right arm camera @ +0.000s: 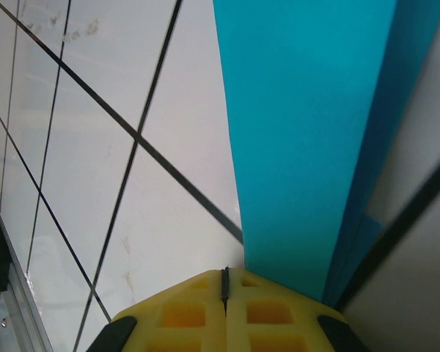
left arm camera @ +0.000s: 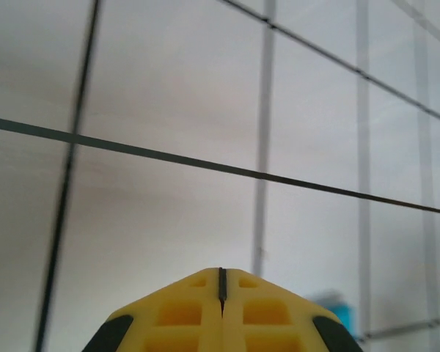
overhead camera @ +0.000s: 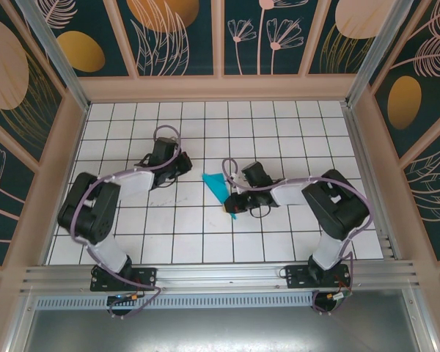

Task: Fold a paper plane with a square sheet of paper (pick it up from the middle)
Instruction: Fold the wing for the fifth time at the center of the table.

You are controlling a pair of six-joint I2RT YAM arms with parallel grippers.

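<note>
**Teal paper** (overhead camera: 218,186): a folded sheet, long and tapering, lying flat on the white gridded table (overhead camera: 132,132). Its long axis slants away from my bases and to the left. The broad end lies farther out and slightly left; the narrow point faces the near edge. In my right wrist view the paper (right arm camera: 308,132) is smooth, matt and straight-edged, with a darker second layer showing along its right side.

**Right claw** (overhead camera: 229,207): sits at the paper's narrow end. Its yellow ribbed fingertips (right arm camera: 198,315) are pressed together, the seam between them just left of the paper's edge. No paper is seen between them. I cannot tell whether the tip presses on the sheet.

**Left claw** (overhead camera: 182,166): to the left of the paper's broad end, apart from it, its jaws likewise closed tight (left arm camera: 222,282). The paper (left arm camera: 336,308) shows there as a small blurred patch at lower right.

**Surroundings**: thin dark grid lines cross the table on every side of the paper. Nothing lies across the sheet except my right claw.
</note>
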